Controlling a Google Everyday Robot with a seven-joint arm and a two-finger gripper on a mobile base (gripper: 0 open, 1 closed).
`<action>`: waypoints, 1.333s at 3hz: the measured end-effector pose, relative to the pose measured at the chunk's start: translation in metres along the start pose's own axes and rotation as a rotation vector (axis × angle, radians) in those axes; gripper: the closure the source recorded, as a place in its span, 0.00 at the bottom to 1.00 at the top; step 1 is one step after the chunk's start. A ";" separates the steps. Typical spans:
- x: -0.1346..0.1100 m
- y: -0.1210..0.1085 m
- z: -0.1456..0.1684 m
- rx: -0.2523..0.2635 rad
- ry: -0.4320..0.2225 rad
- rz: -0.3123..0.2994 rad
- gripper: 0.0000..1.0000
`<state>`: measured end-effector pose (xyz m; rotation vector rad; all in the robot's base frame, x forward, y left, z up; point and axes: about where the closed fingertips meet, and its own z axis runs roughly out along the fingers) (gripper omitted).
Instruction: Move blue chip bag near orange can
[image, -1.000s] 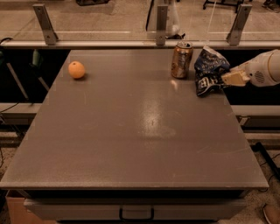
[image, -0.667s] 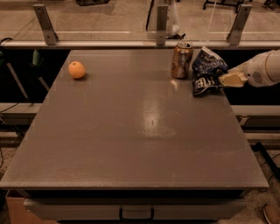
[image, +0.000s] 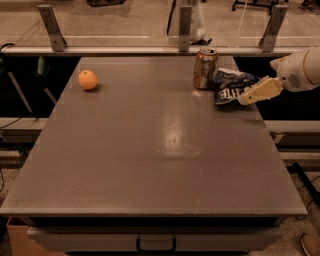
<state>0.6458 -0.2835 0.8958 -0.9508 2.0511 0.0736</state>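
Note:
The blue chip bag (image: 231, 86) lies crumpled on the grey table (image: 160, 150) near its far right edge. Its left side is right next to the orange can (image: 205, 68), which stands upright with a silver top. My gripper (image: 247, 99) reaches in from the right on a white arm (image: 302, 70). Its cream tip rests at the bag's right edge, touching or overlapping it.
A round orange fruit (image: 88, 80) sits at the far left of the table. A rail with metal posts (image: 185, 27) runs along the far edge. The table's right edge lies just under my arm. A drawer handle (image: 156, 245) shows below the front edge.
My gripper has shifted slightly left and higher along the bag's right side. The bag sits a bit flatter and still beside the can. The can has shifted slightly left; the fruit has not moved.

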 end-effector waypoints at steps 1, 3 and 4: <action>-0.015 0.006 -0.038 0.037 -0.005 -0.072 0.00; -0.045 0.053 -0.158 -0.016 -0.117 -0.289 0.00; -0.047 0.061 -0.159 -0.037 -0.129 -0.337 0.00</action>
